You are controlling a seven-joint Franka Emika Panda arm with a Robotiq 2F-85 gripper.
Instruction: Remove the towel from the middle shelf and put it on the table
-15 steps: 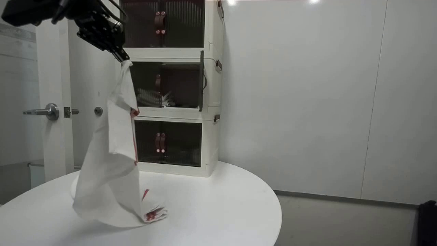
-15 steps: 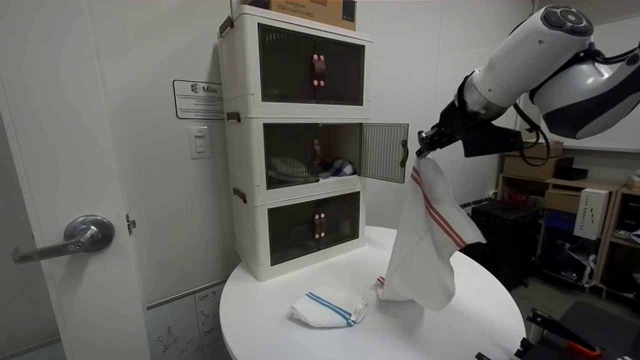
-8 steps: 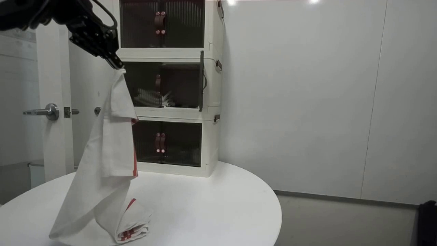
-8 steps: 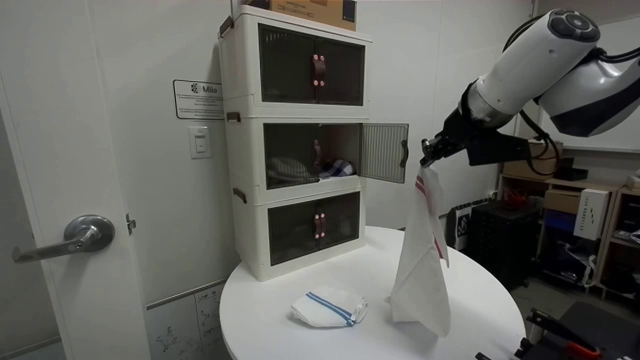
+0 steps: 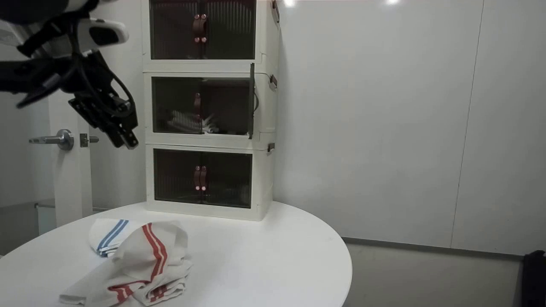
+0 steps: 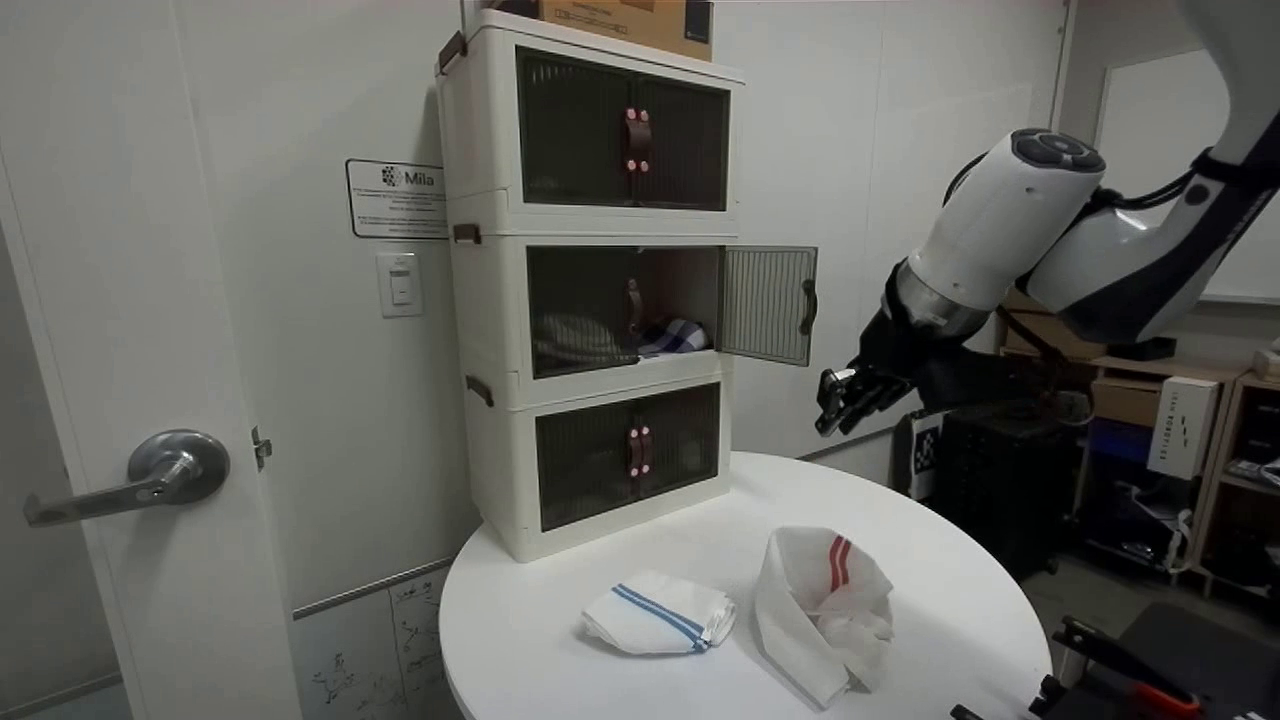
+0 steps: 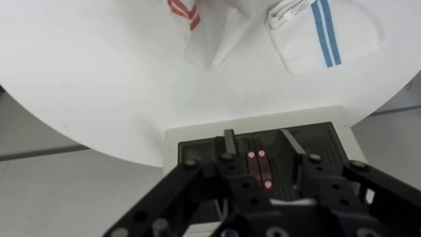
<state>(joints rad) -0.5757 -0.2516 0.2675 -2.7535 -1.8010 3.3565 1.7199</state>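
The white towel with red stripes lies crumpled on the round white table; it shows in both exterior views (image 5: pixel 140 256) (image 6: pixel 795 625) and at the top of the wrist view (image 7: pixel 210 39). The table (image 5: pixel 273 256) (image 6: pixel 960 570) is under it. My gripper (image 5: pixel 126 144) (image 6: pixel 836 405) is in the air above the towel, apart from it. In the wrist view the gripper (image 7: pixel 258 136) is open with nothing between its fingers. The middle shelf (image 5: pixel 183 138) (image 6: pixel 690 373) has its right door open and its left door shut.
A folded white cloth with blue stripes (image 5: pixel 111 234) (image 6: pixel 655 615) (image 7: pixel 358 39) lies beside the towel. The open shelf door (image 6: pixel 768 305) sticks out toward the arm. A checked cloth (image 6: pixel 682 337) lies in the middle shelf. The shut lower compartment (image 7: pixel 296 135) is behind the fingers.
The towel hung from my gripper before; the gripper has opened and let it go, and the towel has collapsed onto the table. The gripper has also moved lower.
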